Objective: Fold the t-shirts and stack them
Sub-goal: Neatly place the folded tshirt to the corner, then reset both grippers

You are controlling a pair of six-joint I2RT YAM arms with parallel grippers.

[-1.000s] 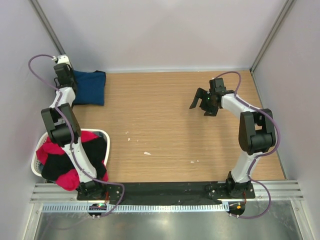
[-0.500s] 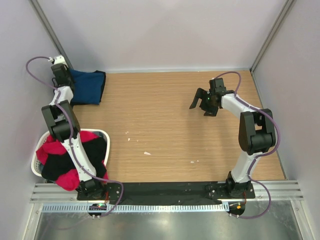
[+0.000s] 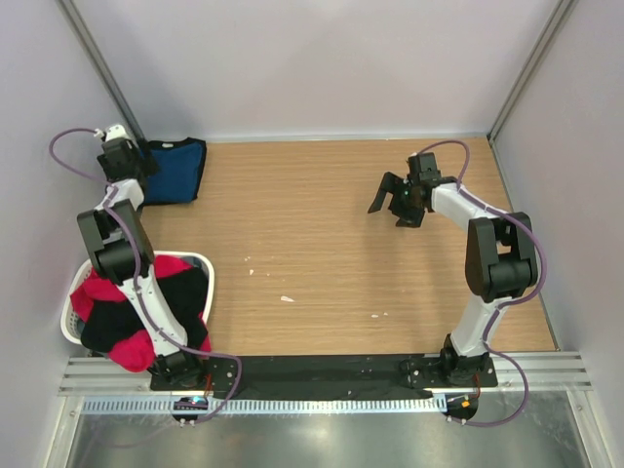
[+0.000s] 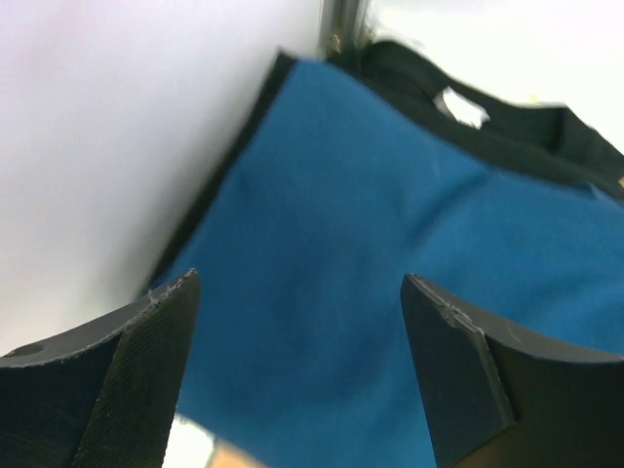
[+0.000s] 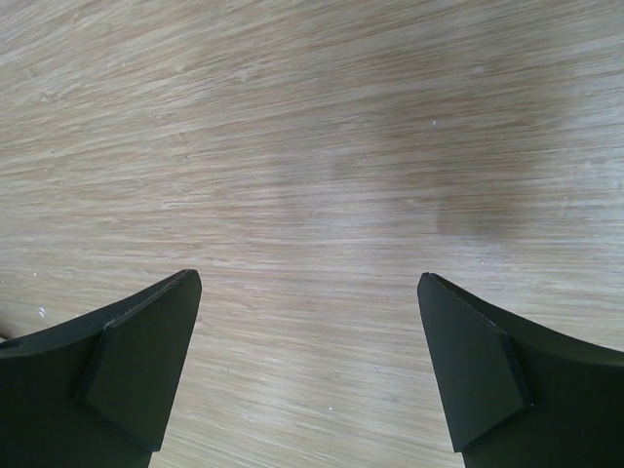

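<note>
Two garment stations sit at the left. The white basket [image 3: 207, 263] at the near left edge holds the unfolded red and black t-shirts [image 3: 132, 317], presumably the waiting supply. In the far left corner a folded blue t-shirt [image 3: 180, 171] lies on a black t-shirt [image 4: 507, 127], evidently the finished stack, set apart from the working area. The left gripper [image 3: 132, 161] hovers over that stack, jaws wide apart, gripping nothing. The right gripper [image 3: 390, 207] hangs above bare table [image 3: 292, 234], jaws likewise spread, empty.
</note>
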